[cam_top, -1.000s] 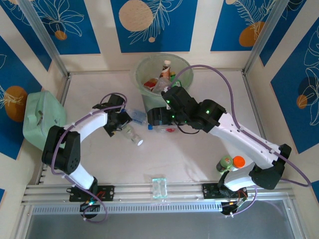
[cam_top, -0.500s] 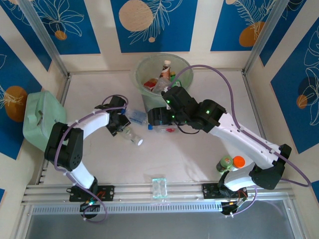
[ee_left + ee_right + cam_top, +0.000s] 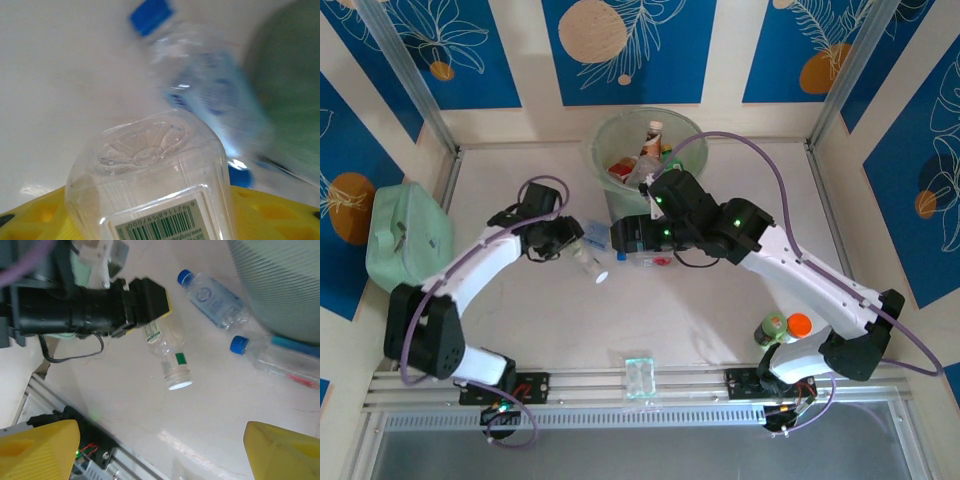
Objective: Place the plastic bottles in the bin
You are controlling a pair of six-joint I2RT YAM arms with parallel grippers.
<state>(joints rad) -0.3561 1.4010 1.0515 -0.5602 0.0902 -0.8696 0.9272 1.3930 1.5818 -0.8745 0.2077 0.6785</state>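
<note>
My left gripper is clamped on the base end of a clear bottle, left of centre in the overhead view, with its white cap pointing toward the bottom of the frame. My right gripper hangs released, fingers wide and empty, just below the bin at upper centre. The worry is that I have only the very bottom of the bottle, so the long free end could swing or slide out of the smooth plastic on the way up. The right arm also sits across my path to the bin, and a low carry could clip the tall rim. The bottle looks empty and thin-walled, with a petal-moulded base and a barcode label. Two blue-capped bottles lie beside the bin.
</note>
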